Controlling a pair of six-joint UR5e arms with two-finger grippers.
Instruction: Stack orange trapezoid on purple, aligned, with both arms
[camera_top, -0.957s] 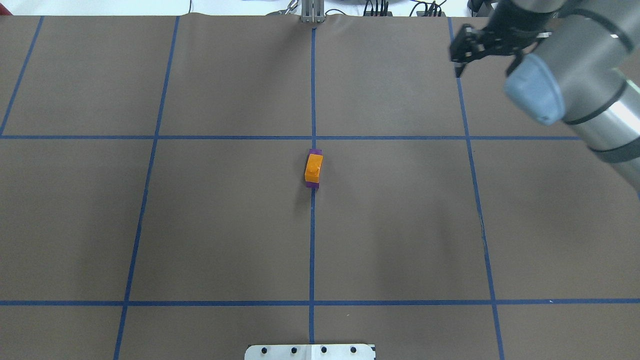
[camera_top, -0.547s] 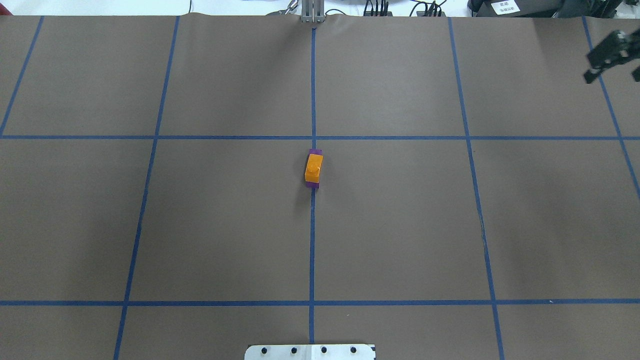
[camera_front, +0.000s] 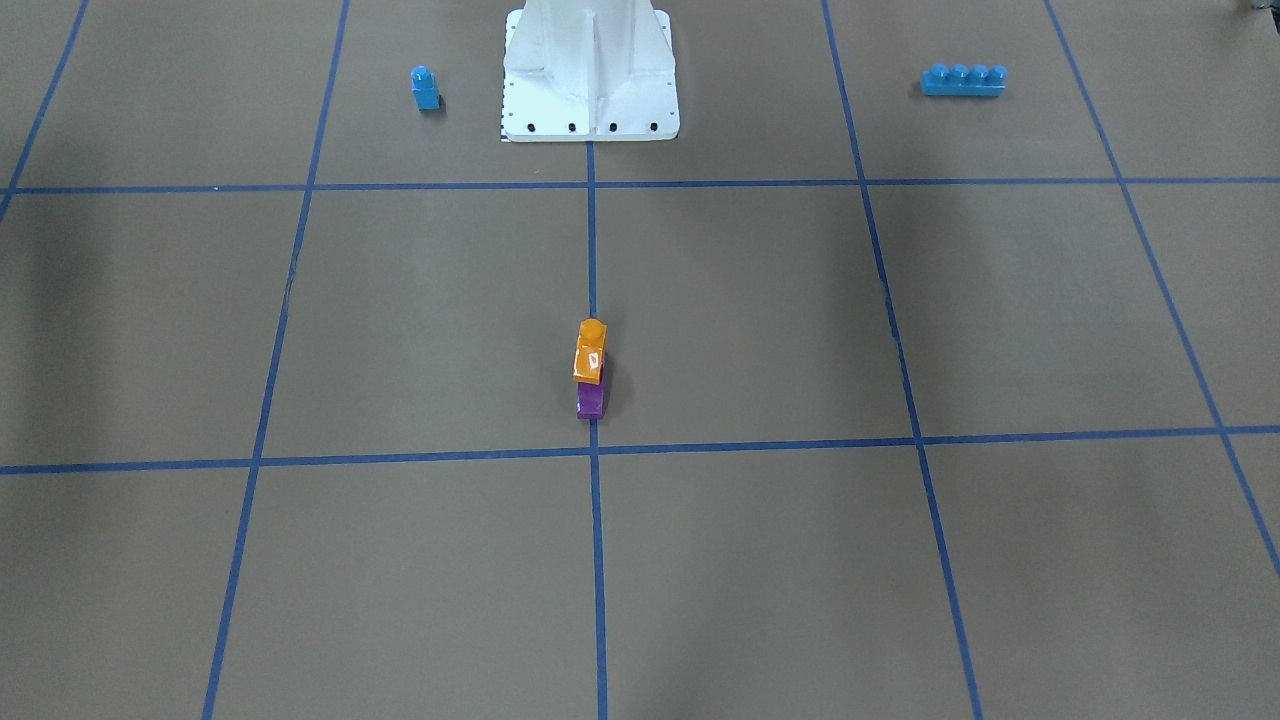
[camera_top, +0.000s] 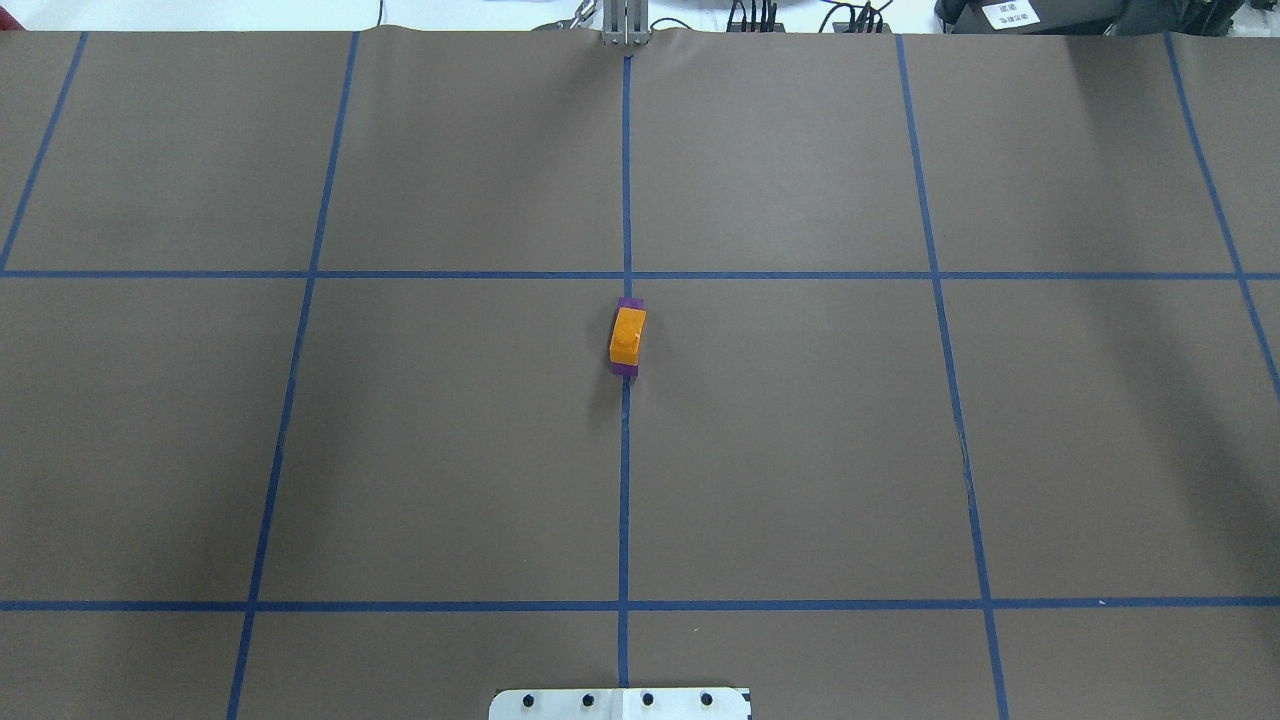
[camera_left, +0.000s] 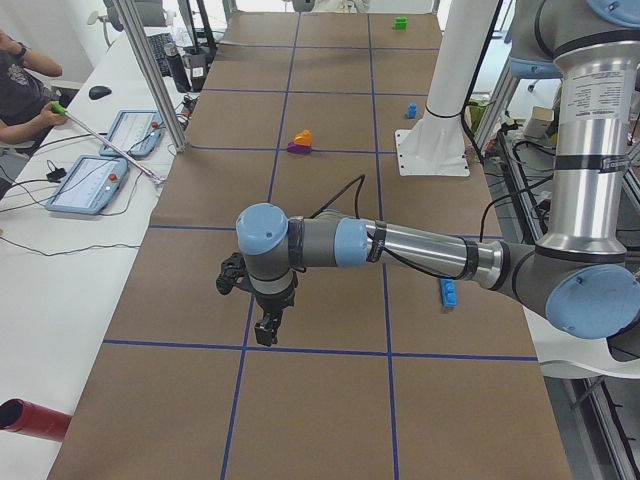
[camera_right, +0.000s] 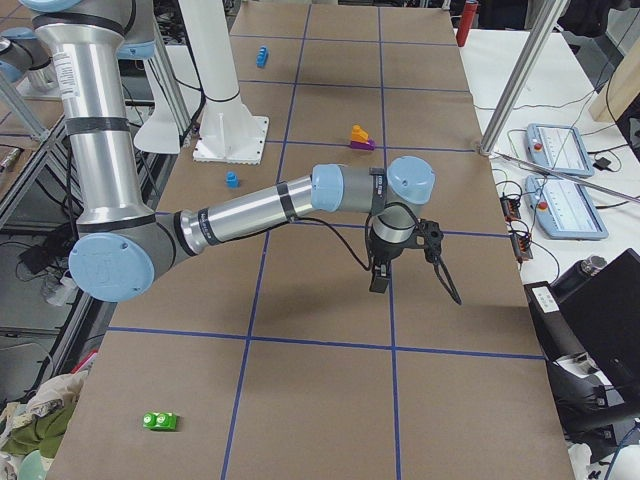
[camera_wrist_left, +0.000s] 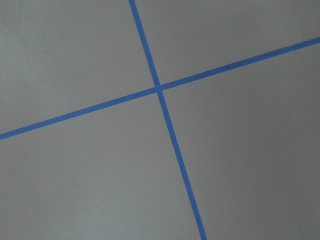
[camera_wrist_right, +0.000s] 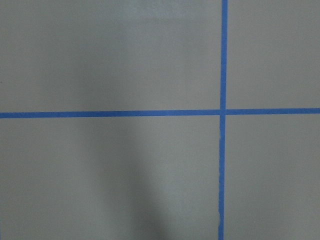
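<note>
The orange trapezoid (camera_top: 627, 335) sits on top of the purple block (camera_top: 628, 303) on the table's centre line, with purple showing at both ends. In the front-facing view the orange block (camera_front: 590, 355) sits over the purple block (camera_front: 590, 402). Both arms are far from the stack. The left gripper (camera_left: 266, 328) shows only in the exterior left view, pointing down over the table. The right gripper (camera_right: 380, 278) shows only in the exterior right view, also pointing down. I cannot tell whether either is open or shut.
A small blue single-stud block (camera_front: 425, 88) and a long blue four-stud brick (camera_front: 962, 80) lie either side of the white robot base (camera_front: 590, 70). A green block (camera_right: 160, 421) lies near the table's right end. Operator tablets (camera_right: 560, 150) stand beside the table.
The right arm and gripper have swung out of the overhead view past its right edge. The orange-on-purple stack has not moved.
</note>
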